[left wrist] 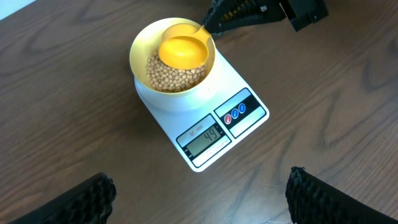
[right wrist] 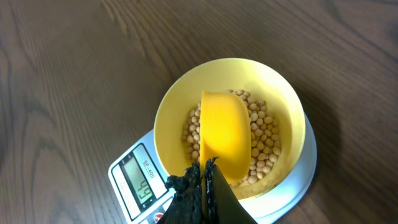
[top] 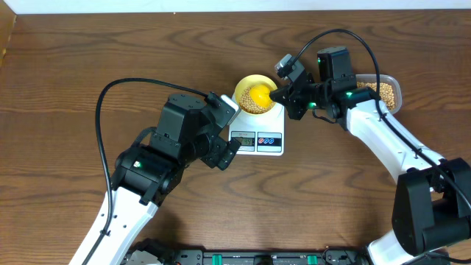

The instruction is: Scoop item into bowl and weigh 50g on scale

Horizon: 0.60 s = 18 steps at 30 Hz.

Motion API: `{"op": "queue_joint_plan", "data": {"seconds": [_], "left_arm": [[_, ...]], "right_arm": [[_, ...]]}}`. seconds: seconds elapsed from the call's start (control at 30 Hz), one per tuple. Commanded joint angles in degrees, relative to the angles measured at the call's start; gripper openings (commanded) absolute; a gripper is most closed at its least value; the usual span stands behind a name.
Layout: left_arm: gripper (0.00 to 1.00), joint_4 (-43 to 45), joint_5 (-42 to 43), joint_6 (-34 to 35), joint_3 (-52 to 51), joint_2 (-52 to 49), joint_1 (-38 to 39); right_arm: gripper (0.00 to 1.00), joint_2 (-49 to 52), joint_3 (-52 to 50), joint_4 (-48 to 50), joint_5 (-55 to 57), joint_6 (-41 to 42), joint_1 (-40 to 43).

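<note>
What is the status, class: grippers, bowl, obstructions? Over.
Left gripper open, empty. Right gripper shut on scoop, tipped over bowl. Beans in bowl on scale, display reads 49. Nothing blocking.

The left arm (top: 140, 177) is rising from the near left edge and bending toward the middle, its wrist tilting downward. The left gripper (top: 224, 151) is hanging in the air with nothing in it. In the left wrist view its two fingers (left wrist: 87, 199) are standing wide apart at the lower corners. The right arm (top: 383, 136) is stretching in from the near right and angling left. The right gripper (top: 283, 94) is pointing left and down. Its fingers (right wrist: 199, 193) are pressing together on the handle of a yellow scoop (right wrist: 224, 134), holding it tipped over.
</note>
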<state>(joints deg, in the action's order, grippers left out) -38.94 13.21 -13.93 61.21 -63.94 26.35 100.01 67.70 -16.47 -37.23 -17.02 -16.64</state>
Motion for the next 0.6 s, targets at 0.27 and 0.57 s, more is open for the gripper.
{"op": "queue_joint_plan", "data": {"seconds": [0.27, 0.57], "left_arm": [[0.9, 0.0, -0.2, 0.1, 0.2, 0.6, -0.3], [0.9, 0.0, -0.2, 0.1, 0.2, 0.6, -0.3]], "right_arm": [[0.01, -1.4, -0.4, -0.7, -0.4, -1.0, -0.5], [0.01, -1.4, -0.4, -1.0, -0.4, -1.0, -0.7]]}}
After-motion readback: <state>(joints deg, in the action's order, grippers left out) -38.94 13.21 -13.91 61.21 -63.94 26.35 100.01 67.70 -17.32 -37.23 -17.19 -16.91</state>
